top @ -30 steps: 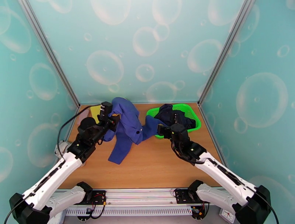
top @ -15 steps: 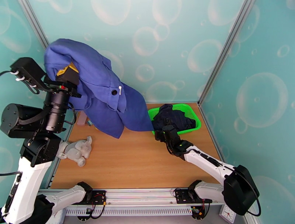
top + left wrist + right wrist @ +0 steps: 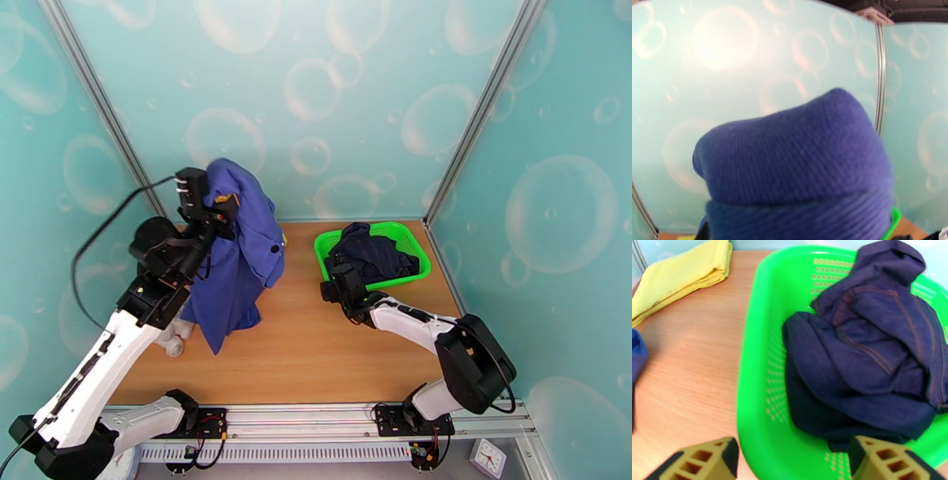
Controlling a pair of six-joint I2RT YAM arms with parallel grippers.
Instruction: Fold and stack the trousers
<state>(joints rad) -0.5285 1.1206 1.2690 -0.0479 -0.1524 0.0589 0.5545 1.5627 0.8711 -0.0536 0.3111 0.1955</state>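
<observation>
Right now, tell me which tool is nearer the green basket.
Right. The right tool sits at the near-left rim of the green basket, open, facing the dark garment inside. The left tool is across the table, holding the trousers up.

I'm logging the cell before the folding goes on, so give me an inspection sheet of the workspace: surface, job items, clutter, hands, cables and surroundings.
Surface: wooden table, no marks seen.
Job's things: blue trousers hanging from the left hand, lower end down near the table.
Clutter: green basket holding a dark navy garment; folded yellow cloth; pale soft toy, partly hidden.
Hands: left hand shut on the trousers, raised; right hand open, at the basket's near rim.
Cables: black cable looping off the left arm.
Surroundings: teal bubble-print walls; small clock off the table.
</observation>
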